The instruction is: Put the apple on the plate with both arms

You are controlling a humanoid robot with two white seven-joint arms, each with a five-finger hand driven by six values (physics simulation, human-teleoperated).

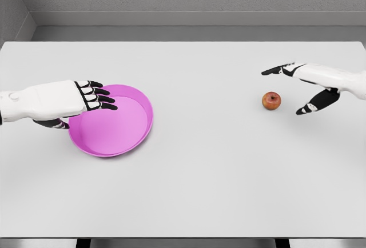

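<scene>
Contents of the scene, by count. 1 table (229,174), white, carrying every loose item. 1 plate (123,128), pink and round, on the table's left half. 1 apple (271,100), red-brown, on the table's right half. 2 hands of mine: 1 left hand (86,98), at the plate's far-left rim, and 1 right hand (303,85), just beside the apple. 2 white forearms of mine, 1 entering from each side. Total of loose items on the table: 2, namely the plate and the apple.
</scene>
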